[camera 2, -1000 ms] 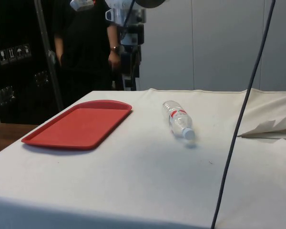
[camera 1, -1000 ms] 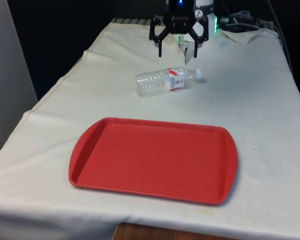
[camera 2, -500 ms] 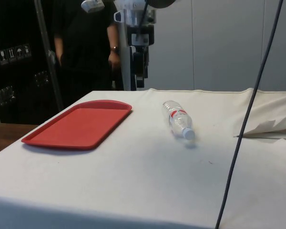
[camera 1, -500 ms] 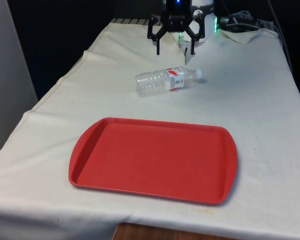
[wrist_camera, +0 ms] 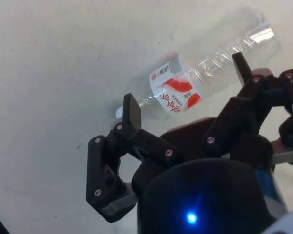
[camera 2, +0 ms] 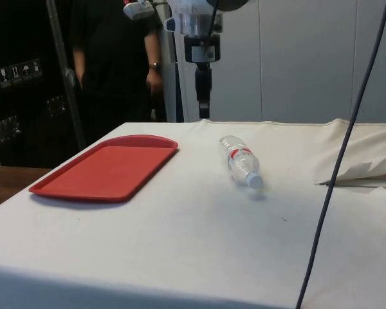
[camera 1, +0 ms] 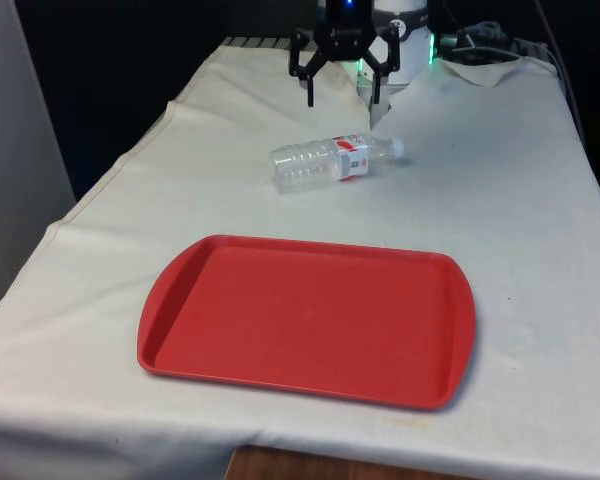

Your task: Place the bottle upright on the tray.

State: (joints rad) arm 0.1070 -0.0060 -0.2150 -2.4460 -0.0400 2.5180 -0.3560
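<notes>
White cloth covers the bench. At lower centre of the front view sits the red tray, bare. Above it, mid-frame, the bottle lies on its side, cap toward the right. At top centre the hand hangs spread wide, gripping nothing.

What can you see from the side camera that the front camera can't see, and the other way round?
Side view alone: a person in dark clothes standing behind the table, and a dark cable hanging across the picture.

Front view alone: both prongs of the end effector, spread apart; from the side they line up into one.

Both: the clear bottle lying on its side on the white cloth, apart from the red tray, which has nothing on it.
</notes>
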